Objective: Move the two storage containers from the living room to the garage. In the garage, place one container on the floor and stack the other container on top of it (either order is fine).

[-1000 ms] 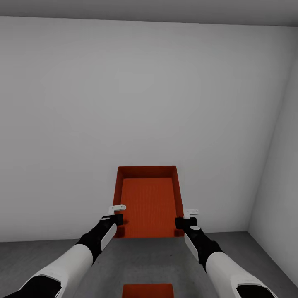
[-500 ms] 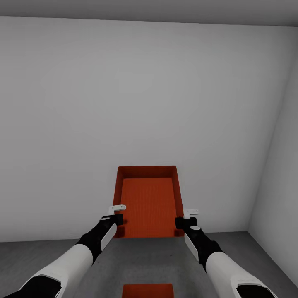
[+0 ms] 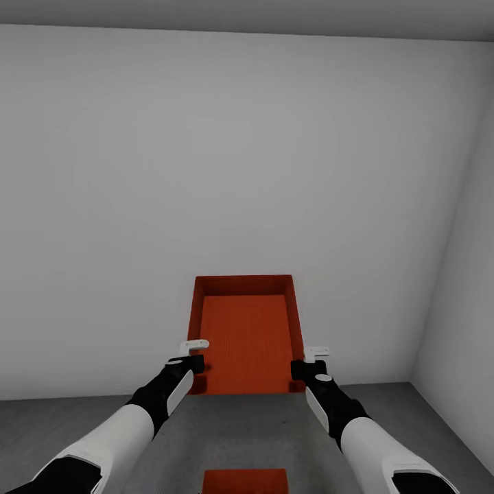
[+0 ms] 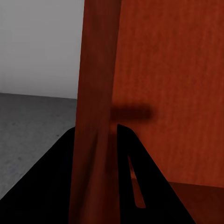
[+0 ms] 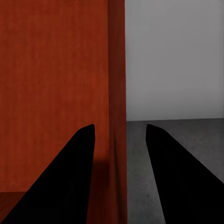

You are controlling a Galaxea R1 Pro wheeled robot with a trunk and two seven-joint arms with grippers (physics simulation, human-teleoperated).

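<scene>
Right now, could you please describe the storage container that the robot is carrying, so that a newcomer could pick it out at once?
Start at the plain light-grey wall ahead, above the dark concrete floor. In front of its lower middle, the carried container is a red-orange open-top bin held up between the left tool and the right tool. Unlike the second container, a cut-off patch nearest the robot, it shows its whole ribbed inside.

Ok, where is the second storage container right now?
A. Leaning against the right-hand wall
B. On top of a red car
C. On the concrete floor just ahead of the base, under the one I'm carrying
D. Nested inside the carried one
C: the second storage container sits on the floor at the head view's bottom edge, below the carried container that the left gripper and right gripper hold by its side walls.
</scene>
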